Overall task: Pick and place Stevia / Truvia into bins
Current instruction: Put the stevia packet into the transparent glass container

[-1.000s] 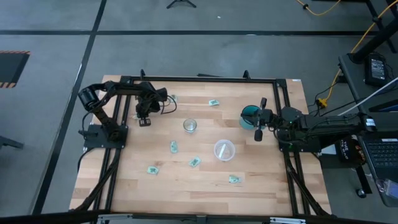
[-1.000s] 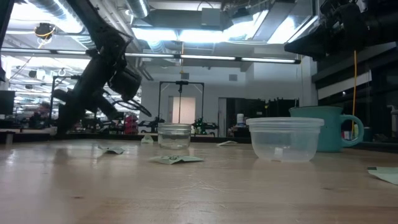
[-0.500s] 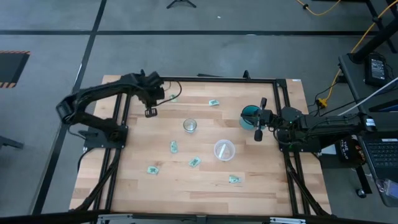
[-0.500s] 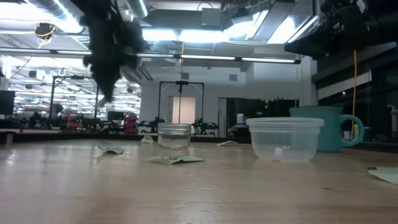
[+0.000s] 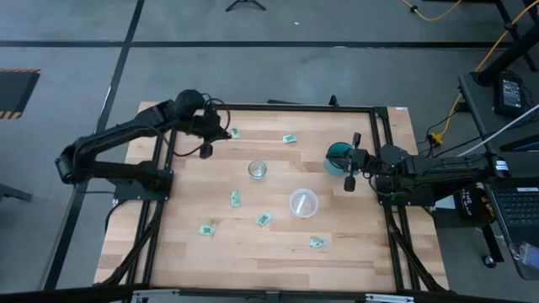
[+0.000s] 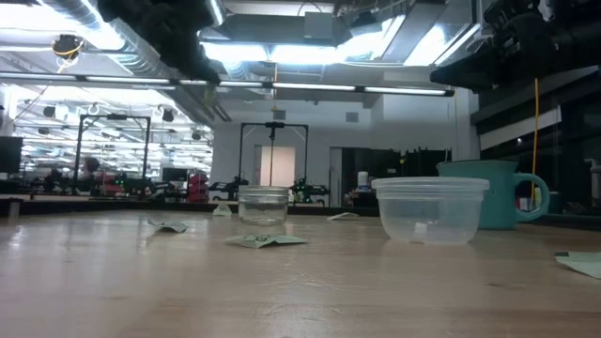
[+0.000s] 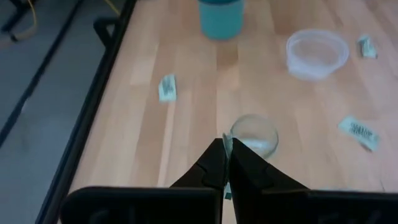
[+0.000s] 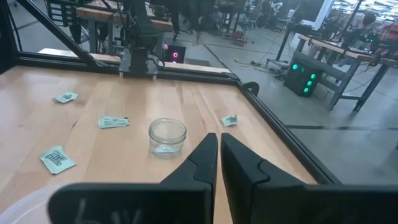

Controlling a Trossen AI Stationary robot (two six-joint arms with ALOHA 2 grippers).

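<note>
Several light green packets lie flat on the wooden table: one and another near the far edge, and others toward the near side. The small glass jar and the wider plastic cup stand upright mid-table. My left gripper is shut and hangs high above the table's far left part, left of the jar. My right gripper is shut and waits at the table's right side, beside the teal mug.
A teal mug stands right of the jar, close to my right gripper. A black metal frame runs around the tabletop. Bare wood lies between the jar and the left frame rail, and along the near edge.
My left gripper has risen from low over the table's left side to high above it and has shifted a little toward the far edge. The arm's elbow has swung out to the left. Its fingers have stayed shut. The packets, jar and cup have not moved.
</note>
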